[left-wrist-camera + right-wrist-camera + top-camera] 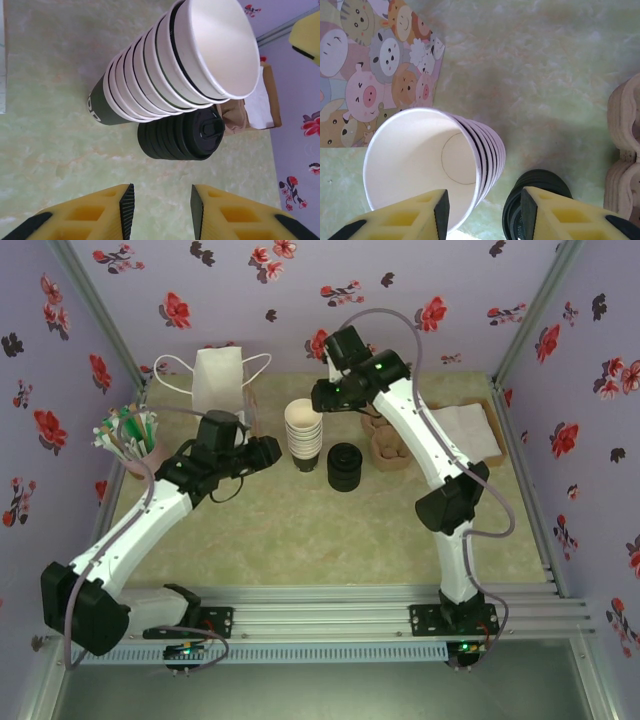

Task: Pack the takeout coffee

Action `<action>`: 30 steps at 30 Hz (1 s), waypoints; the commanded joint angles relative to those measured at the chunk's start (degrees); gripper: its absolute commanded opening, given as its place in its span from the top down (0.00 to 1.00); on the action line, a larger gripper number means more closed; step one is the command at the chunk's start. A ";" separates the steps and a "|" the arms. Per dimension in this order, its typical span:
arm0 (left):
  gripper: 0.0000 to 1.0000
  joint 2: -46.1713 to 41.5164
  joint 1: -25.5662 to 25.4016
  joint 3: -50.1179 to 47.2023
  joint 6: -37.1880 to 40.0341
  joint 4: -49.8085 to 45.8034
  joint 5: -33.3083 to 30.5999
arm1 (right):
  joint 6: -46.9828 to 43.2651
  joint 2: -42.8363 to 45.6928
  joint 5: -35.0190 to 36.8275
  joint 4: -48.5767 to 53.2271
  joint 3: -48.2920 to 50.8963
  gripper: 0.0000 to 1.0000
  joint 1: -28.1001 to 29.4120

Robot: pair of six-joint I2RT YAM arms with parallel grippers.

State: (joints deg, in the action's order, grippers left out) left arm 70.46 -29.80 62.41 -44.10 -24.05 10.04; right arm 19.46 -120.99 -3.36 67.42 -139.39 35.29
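The takeout coffee is out of view. A stack of cream-rimmed lidless cups (303, 432) stands mid-table beside a squat black stack of lids (344, 466). My left gripper (262, 452) hovers left of the cups. In its wrist view the left gripper (161, 205) is open and empty over bare table, short of the lids (182, 135) and the cups (165, 65). My right gripper (322, 396) hangs just above the cups. In its wrist view the right gripper (485, 212) is open, one finger over the top cup's mouth (420, 160), the other over the lids (537, 181).
A white paper bag with handles (218, 380) stands at the back left; a cartoon-animal print (380, 65) lies beside the cups. A cup of straws (128, 435) is at far left. Brown pulp carriers (385, 445) and a napkin tray (465, 430) sit at the right.
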 commanded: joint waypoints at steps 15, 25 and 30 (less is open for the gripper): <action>0.55 5.31 -0.08 4.27 0.77 1.13 2.06 | -1.61 -4.87 2.78 4.56 -5.34 0.70 1.61; 0.55 5.69 2.39 3.45 -2.41 4.61 6.63 | -1.71 -6.74 2.96 5.11 -7.38 0.73 1.63; 0.55 5.32 3.82 2.64 -4.64 6.74 9.25 | -1.71 -6.89 2.91 5.05 -7.52 0.74 1.63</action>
State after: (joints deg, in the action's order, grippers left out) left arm 75.92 -26.79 64.99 -46.61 -19.99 16.34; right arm 18.41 -127.33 -1.43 71.11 -144.99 36.45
